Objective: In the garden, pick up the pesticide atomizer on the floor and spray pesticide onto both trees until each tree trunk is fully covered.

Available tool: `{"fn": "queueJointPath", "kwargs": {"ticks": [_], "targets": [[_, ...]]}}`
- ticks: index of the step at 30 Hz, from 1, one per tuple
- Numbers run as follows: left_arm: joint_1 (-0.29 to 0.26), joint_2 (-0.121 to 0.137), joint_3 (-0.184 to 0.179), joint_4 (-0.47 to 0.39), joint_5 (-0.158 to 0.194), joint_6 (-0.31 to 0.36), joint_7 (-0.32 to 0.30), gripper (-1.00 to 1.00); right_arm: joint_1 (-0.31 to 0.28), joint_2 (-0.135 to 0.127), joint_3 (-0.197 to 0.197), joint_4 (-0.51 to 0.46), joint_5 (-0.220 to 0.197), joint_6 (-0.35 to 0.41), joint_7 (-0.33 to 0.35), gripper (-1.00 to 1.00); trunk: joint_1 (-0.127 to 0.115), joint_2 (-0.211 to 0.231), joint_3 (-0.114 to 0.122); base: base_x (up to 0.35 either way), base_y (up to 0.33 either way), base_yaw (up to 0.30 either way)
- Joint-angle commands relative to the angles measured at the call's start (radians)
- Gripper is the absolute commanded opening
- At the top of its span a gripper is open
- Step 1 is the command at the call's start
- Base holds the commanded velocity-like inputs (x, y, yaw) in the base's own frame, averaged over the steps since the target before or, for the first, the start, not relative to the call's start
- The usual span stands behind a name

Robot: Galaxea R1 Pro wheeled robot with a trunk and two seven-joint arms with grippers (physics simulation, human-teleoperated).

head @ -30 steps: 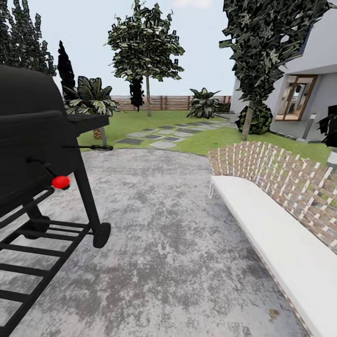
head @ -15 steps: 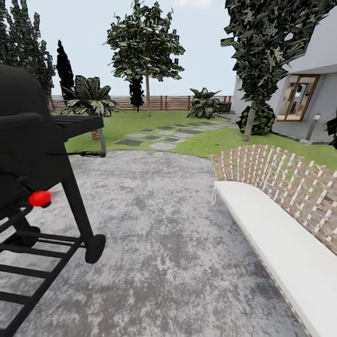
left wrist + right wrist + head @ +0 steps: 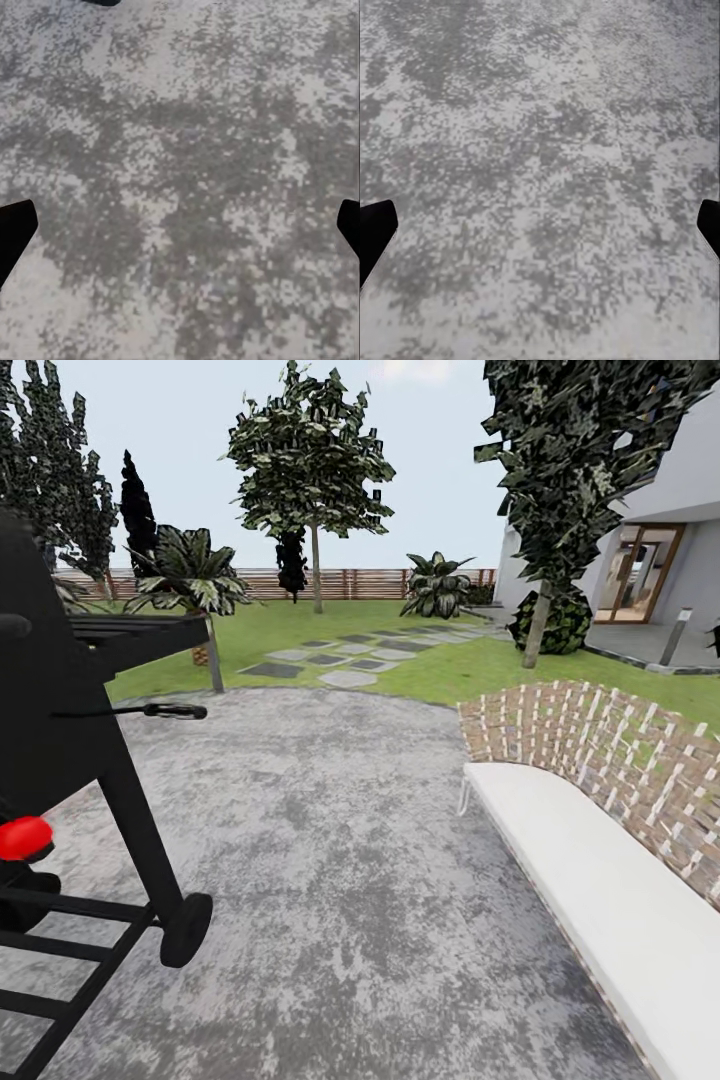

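The robot stands on a mottled grey paved patio (image 3: 340,860), apparently in transit toward the garden lawn (image 3: 450,665) across the middle of the frame. A black barbecue grill (image 3: 60,760) fills the left, a white-cushioned wicker bench (image 3: 590,860) the lower right. Left gripper (image 3: 180,225) and right gripper (image 3: 540,225) hang wide apart, empty, over paving. The pesticide atomizer cannot be made out; no containers appear.

Left pincer (image 3: 180,229): your wrist camera catches only its two dark fingertips (image 3: 15,229) at opposite edges of the frame, spread wide apart, nothing between them. It points down at the mottled grey paving (image 3: 187,150).

Right pincer (image 3: 540,229): same pose, dark fingertips (image 3: 375,229) at either frame edge, jaws wide, nothing held, aimed down at the paving.
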Motion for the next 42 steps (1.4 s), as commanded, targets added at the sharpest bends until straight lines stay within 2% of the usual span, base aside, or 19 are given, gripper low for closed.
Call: {"fn": "queueJointPath", "kwargs": {"ticks": [1, 17, 42], "targets": [[0.0, 0.0, 0.0, 0.0, 0.0, 0.0, 0.0, 1.0, 0.0, 0.0, 0.0, 0.0, 0.0, 0.0, 0.0, 1.0, 0.0, 0.0, 0.0, 0.34, 0.0, 0.0], [0.0, 0.0, 0.0, 0.0, 0.0, 0.0, 0.0, 1.0, 0.0, 0.0, 0.0, 0.0, 0.0, 0.0, 0.0, 1.0, 0.0, 0.0, 0.0, 0.34, -0.006, 0.0], [0.0, 0.0, 0.0, 0.0, 0.0, -0.001, 0.0, 1.0, 0.0, 0.001, 0.0, 0.0, 0.0, 0.0, 0.0, 1.0, 0.0, 0.0, 0.0, 0.323, -0.132, 0.0]]}}
